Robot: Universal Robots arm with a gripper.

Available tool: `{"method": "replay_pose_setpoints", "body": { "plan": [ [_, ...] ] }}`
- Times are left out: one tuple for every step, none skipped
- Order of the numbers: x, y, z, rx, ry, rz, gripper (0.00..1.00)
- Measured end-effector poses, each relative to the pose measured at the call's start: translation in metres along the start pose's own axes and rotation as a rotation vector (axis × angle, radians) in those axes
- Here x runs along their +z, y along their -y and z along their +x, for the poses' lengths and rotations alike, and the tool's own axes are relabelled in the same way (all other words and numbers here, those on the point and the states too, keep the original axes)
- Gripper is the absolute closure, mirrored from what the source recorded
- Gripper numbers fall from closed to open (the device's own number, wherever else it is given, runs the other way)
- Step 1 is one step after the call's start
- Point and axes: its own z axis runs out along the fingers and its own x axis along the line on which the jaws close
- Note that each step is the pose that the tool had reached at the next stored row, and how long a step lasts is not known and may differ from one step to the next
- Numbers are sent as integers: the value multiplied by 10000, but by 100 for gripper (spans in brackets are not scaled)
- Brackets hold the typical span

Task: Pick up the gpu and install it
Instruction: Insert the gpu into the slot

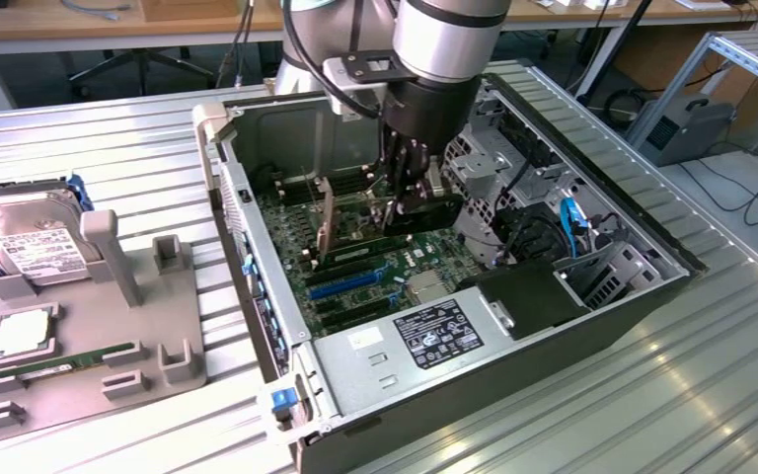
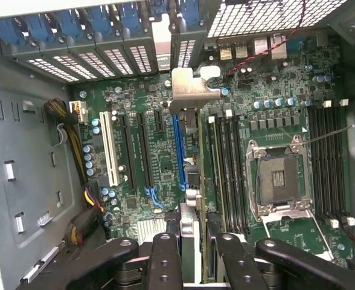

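Silver arm (image 1: 448,35), black hand (image 1: 406,197)

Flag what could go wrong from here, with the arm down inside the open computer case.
1. The gpu, held edge-on in the gripper, sits over the blue slot; slight misalignment could jam it.
2. Its metal bracket may catch the rear slot covers.
3. The memory slots lie close beside the card, so sideways drift could strike them.

The arm reaches down into the open computer case (image 1: 485,247) on the slatted metal counter (image 1: 115,138), its gripper (image 1: 406,193) over the motherboard (image 1: 352,276) holding the gpu (image 1: 413,212) upright. Toward the exterior view's left, a grey holder (image 1: 90,346) carries a silver hard drive (image 1: 24,242) and a green memory stick (image 1: 56,363).
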Motion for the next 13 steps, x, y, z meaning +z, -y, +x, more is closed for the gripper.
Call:
{"method": "replay_pose_setpoints", "body": {
  "plan": [
    [3,-1,1,0,-1,0,73],
    [6,-2,3,1,1,0,73],
    [9,-3,5,0,3,1,73],
    [11,-4,7,0,4,1,73],
    [13,-5,11,1,2,1,73],
    [14,-7,14,1,2,1,73],
    [15,-11,18,1,1,0,73],
    [17,-12,20,0,2,1,73],
    [18,-13,21,0,2,1,73],
    [19,-15,22,0,2,1,73],
    [19,-17,24,1,1,1,73],
    [21,-18,26,0,2,1,73],
    [22,-20,28,0,2,0,73]
  ]
}}
